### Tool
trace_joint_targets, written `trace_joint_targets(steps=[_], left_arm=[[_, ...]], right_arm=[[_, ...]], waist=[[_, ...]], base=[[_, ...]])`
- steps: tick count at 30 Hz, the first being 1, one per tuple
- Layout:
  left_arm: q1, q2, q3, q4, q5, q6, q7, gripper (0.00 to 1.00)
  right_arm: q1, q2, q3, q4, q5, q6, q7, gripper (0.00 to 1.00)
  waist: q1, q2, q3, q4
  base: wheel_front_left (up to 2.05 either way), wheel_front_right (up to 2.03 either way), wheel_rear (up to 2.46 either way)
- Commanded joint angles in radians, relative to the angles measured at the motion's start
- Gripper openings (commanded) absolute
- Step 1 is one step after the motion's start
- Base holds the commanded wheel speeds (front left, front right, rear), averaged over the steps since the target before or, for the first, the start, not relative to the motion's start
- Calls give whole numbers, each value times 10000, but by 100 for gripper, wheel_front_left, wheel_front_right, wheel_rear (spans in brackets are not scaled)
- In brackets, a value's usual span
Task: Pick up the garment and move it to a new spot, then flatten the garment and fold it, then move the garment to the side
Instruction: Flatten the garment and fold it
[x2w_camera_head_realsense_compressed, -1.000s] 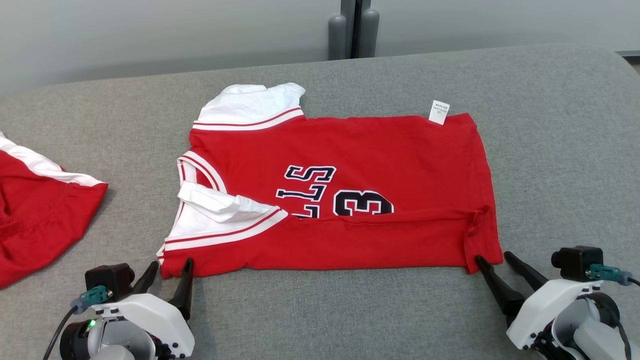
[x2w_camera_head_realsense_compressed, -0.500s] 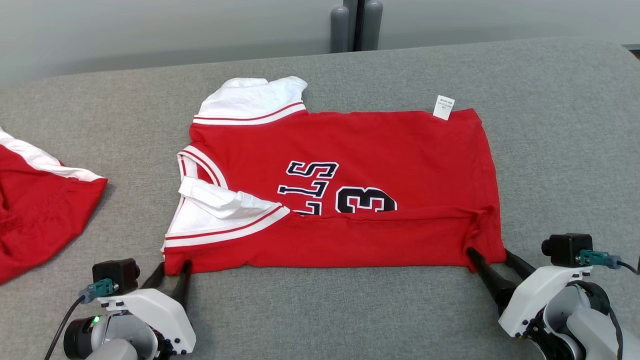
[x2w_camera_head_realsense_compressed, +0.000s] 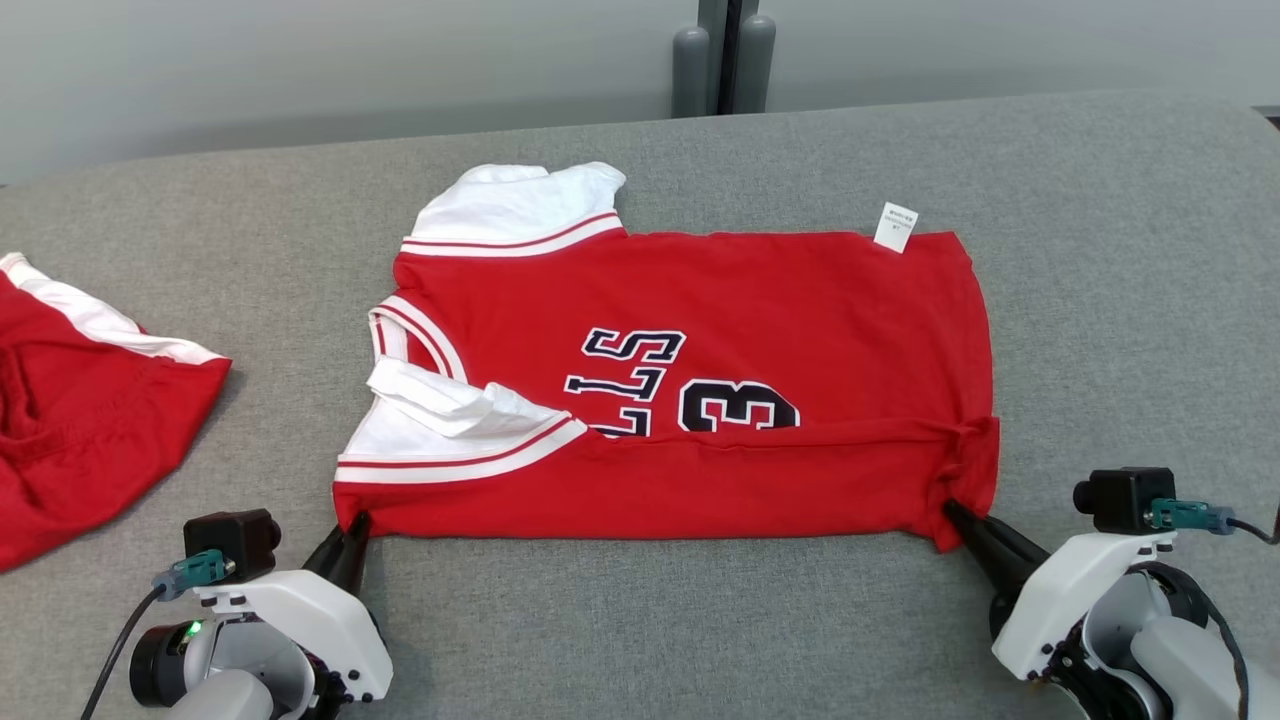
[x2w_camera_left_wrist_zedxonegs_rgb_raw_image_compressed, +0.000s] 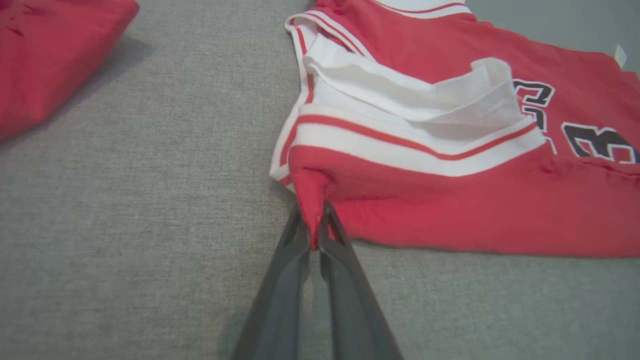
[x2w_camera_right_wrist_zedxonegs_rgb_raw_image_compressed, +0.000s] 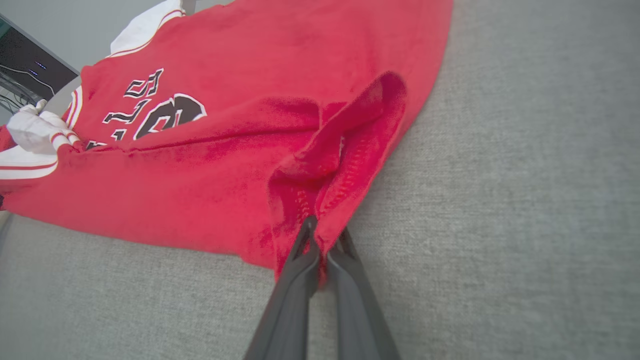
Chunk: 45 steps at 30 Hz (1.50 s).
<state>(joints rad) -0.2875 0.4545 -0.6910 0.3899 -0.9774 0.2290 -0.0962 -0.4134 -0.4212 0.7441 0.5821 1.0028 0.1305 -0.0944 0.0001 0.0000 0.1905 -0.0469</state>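
The garment is a red jersey with white sleeves and dark lettering, lying partly folded across the grey surface, its near edge doubled over. My left gripper is shut on its near left corner, and the left wrist view shows red cloth pinched between the fingers of the left gripper. My right gripper is shut on the near right corner. In the right wrist view the hem bunches up from the right gripper.
A second red and white garment lies at the left edge of the grey padded surface. A small white label sticks up at the jersey's far right corner. Grey posts stand behind the far edge.
Both grippers, open at the jersey's near corners a second ago, have shut on the cloth. The head camera shifted slightly.
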Motion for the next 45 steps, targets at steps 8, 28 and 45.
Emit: trace_joint_targets(steps=[8, 28, 45], left_arm=[[655, 749, -91, -1247, -92, 404, 623, 0], [3224, 2637, -551, -5710, -803, 2266, 2767, 0], [3475, 3268, -657, -6577, -1033, 2751, 3619, 100]], right_arm=[[582, -1236, 47, -1569, 1171, 7, 1065, 0], [3112, -3573, -938, -4211, 2508, 5, 2995, 0], [4792, -2672, -3299, -4679, 1141, 7, 5086, 100]], waist=[[-1, 0, -373, 156], [-1, 0, -896, 868], [-1, 0, -958, 781]], base=[[0, 0, 0], [0, 0, 0], [0, 0, 0]])
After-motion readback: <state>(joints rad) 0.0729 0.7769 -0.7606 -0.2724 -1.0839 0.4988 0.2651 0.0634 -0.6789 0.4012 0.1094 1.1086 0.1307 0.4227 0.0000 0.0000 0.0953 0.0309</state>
